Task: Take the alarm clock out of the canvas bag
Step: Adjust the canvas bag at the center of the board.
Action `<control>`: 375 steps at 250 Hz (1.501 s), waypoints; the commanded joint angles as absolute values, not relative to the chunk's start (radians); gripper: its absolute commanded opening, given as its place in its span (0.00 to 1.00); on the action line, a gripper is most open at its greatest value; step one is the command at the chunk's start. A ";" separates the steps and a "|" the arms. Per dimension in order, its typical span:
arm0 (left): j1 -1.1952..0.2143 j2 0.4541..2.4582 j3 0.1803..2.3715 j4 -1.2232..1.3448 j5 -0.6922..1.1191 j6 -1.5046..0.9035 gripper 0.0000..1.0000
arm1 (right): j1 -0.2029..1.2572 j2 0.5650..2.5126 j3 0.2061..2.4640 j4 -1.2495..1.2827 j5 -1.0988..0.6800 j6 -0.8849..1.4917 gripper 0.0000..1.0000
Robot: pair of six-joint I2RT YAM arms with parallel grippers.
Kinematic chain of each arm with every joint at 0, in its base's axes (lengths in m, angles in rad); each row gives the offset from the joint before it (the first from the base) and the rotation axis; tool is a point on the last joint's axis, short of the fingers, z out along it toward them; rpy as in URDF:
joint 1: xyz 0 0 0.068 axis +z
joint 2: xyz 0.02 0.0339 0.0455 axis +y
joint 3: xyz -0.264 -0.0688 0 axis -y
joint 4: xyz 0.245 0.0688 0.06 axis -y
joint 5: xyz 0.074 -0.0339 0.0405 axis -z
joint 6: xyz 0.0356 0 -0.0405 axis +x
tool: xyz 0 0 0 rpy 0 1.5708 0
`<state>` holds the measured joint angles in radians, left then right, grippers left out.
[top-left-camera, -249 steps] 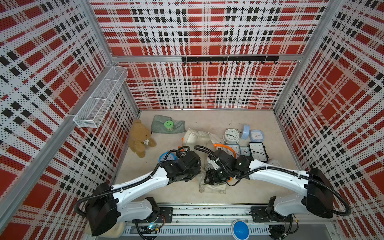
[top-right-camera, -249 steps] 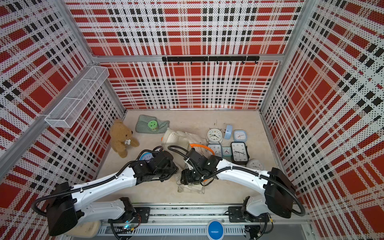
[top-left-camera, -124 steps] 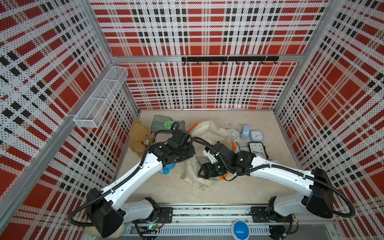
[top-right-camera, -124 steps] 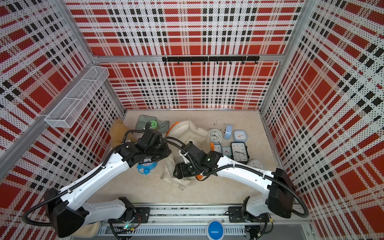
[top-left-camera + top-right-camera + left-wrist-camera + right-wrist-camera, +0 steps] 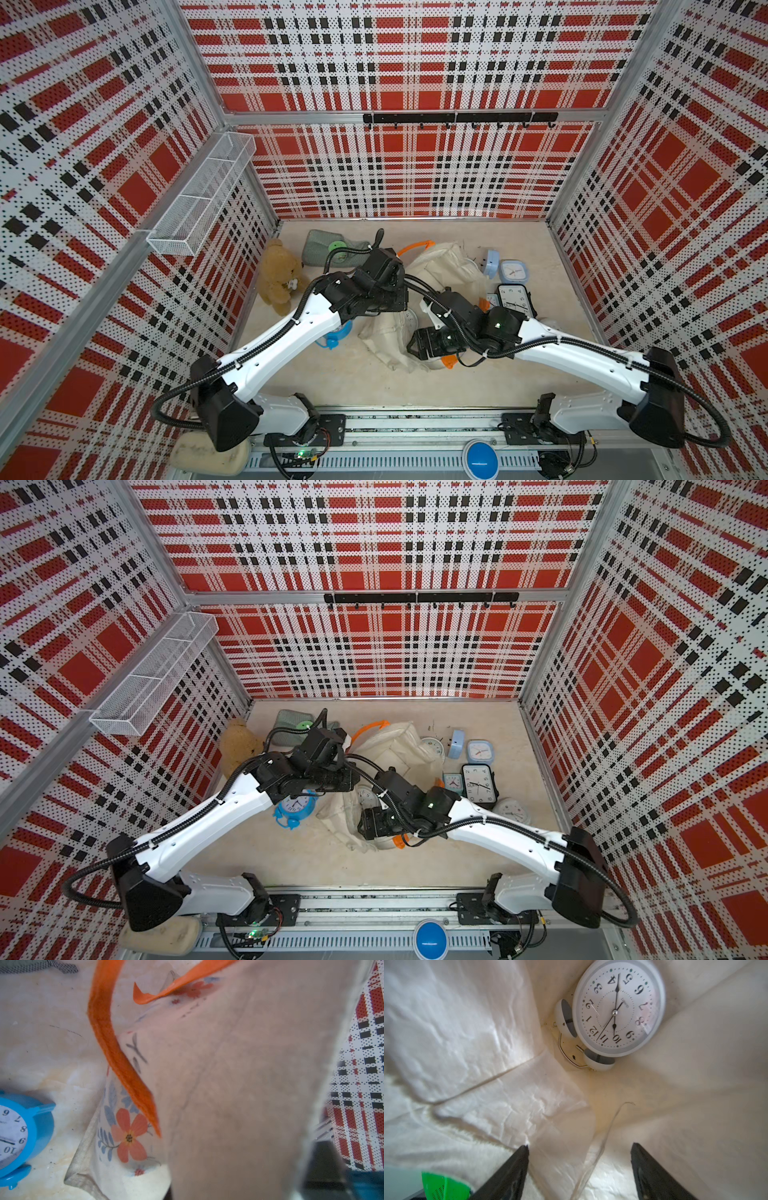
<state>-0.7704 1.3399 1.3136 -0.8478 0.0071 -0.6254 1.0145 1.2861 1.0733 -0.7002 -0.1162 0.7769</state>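
The cream canvas bag with orange handles lies crumpled mid-floor in both top views, one side pulled up. My left gripper is shut on the bag's cloth. Its fingers are hidden in the left wrist view, where canvas and an orange strap fill the picture. My right gripper is open at the bag's mouth, its black fingers wide apart over the lining. A white twin-bell alarm clock lies deep inside the bag, well ahead of the right fingertips and untouched.
A blue twin-bell clock lies on the floor under my left arm. A teddy bear and a grey-green cloth sit at the back left. Several clocks, one black and rectangular, crowd the right side. A wire basket hangs on the left wall.
My left arm has shut on the bag's cloth and drawn it up and toward the back. My right gripper's fingers have spread wider at the bag's mouth.
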 commanded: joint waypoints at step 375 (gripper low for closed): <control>-0.676 1.035 0.940 -0.774 -0.042 -0.681 0.00 | 0.968 1.760 1.104 -0.468 0.158 1.119 1.00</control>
<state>-0.6792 1.0733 0.9485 -0.7319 -0.0521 -0.7067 0.9943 1.8088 1.1805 -0.4381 0.0681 1.0275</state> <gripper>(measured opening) 0.102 0.997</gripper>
